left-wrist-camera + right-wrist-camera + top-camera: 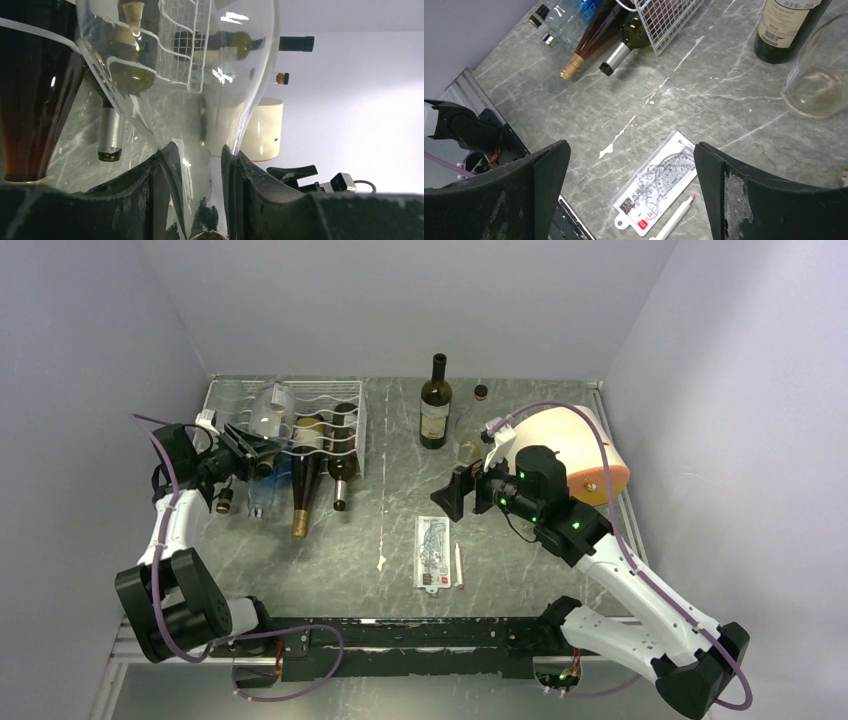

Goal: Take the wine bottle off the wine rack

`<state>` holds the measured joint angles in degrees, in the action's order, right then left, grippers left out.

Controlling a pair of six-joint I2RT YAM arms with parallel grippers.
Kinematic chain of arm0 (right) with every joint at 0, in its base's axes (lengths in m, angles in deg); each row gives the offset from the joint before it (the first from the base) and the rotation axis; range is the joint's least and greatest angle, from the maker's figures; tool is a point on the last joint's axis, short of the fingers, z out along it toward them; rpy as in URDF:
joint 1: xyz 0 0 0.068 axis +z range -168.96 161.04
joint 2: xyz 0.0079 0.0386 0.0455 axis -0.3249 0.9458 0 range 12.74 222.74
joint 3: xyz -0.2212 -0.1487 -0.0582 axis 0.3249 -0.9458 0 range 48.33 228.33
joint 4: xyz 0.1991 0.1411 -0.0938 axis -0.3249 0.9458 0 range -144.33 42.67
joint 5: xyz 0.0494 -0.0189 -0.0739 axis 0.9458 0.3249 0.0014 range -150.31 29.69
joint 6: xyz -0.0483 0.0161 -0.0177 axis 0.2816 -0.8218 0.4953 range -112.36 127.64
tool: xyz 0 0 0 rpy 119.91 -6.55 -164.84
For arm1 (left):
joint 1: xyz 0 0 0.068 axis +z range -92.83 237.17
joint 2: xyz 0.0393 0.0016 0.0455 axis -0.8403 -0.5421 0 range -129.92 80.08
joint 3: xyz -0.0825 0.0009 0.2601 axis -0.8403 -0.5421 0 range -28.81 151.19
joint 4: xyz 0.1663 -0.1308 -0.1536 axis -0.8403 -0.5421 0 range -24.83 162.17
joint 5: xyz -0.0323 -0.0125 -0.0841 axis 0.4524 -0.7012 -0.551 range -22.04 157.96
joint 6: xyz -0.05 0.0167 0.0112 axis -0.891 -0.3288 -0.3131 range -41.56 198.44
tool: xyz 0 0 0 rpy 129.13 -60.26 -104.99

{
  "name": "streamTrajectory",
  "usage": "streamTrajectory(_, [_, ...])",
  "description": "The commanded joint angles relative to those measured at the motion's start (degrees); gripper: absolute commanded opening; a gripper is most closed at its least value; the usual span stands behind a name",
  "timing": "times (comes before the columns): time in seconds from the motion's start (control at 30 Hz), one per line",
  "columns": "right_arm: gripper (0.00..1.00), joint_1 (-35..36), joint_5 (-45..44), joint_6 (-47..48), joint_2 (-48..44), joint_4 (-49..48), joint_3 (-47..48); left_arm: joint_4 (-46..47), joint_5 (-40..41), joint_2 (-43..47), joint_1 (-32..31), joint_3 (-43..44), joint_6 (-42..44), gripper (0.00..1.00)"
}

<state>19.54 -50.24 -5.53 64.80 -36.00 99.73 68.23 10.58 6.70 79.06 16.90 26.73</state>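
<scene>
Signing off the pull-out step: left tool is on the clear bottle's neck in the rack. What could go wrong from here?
1. Slip: the left tool pinches the clear bottle only at its smooth, tapering neck, so the glass may slide out.
2. Knock: the amber bottle lies right beside it in the wine rack; pulling could nudge or roll it.
3. Drag: the rack is thin wire, probably light, and may shift with the bottle.

Lit brightly and evenly from overhead, with soft short shadows on the table [390, 490], white glare streaks and warped reflections across the clear bottle [200, 75], and near fingers [265, 195] dark and slightly soft at both wrist views' lower edges.
</scene>
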Motion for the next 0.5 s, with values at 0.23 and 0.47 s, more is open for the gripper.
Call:
streamTrajectory(0.23, [1.0,0.3,0.5,-1.3,0.6,-1.1,-0.1,16.7,-8.9,11.2,-0.8,-1.7,-4.9,0.07])
streamTrajectory(0.47, [1.0,0.2,-0.2,-2.4,1.0,-2.2,-1.0,8.6,-9.1,16.9,-5.3,0.4,-0.9,0.07])
